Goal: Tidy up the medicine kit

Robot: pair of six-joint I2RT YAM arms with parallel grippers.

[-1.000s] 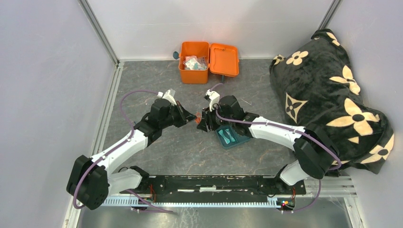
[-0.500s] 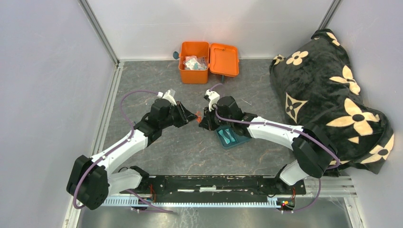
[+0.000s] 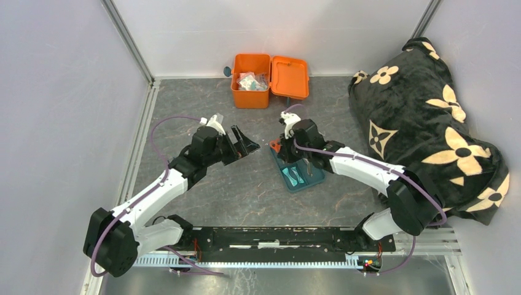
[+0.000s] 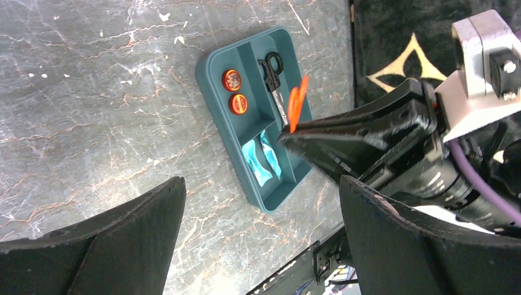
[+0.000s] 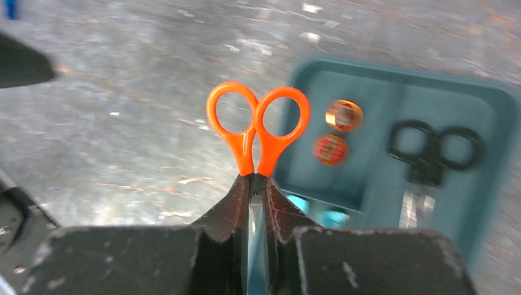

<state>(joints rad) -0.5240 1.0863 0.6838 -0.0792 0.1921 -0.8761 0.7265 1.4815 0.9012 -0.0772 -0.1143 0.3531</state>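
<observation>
On the left, the left gripper [image 3: 246,140] has let go. A moment ago its two fingers were pinched shut on the orange scissors [image 5: 244,150], nose to nose with the other gripper. Now its fingers are wide apart with nothing between them, and it has stayed in about the same place over the gray table [image 3: 184,104]. At the back of the table, in the middle, the medicine kit [image 3: 250,93] sits in the same spot as before. Its lid [image 3: 290,77] lies open to the right, and some pale packets [image 3: 250,81] lie inside the box. In front of the kit, the right gripper [image 3: 279,149] now has the orange scissors all to itself. Its fingers are clamped tight on the blades, and the two round handles stick out past the tips. This gripper has moved to the right since the earlier picture and now hangs over the far left end of the teal tray [image 3: 316,178]. The tray has not moved. In it lie two small round red things [image 4: 231,80], black scissors [image 4: 270,64] and blue packets [image 4: 261,161]. Far to the right, the black blanket [image 3: 424,104] with pale flowers is bunched up as before.
</observation>
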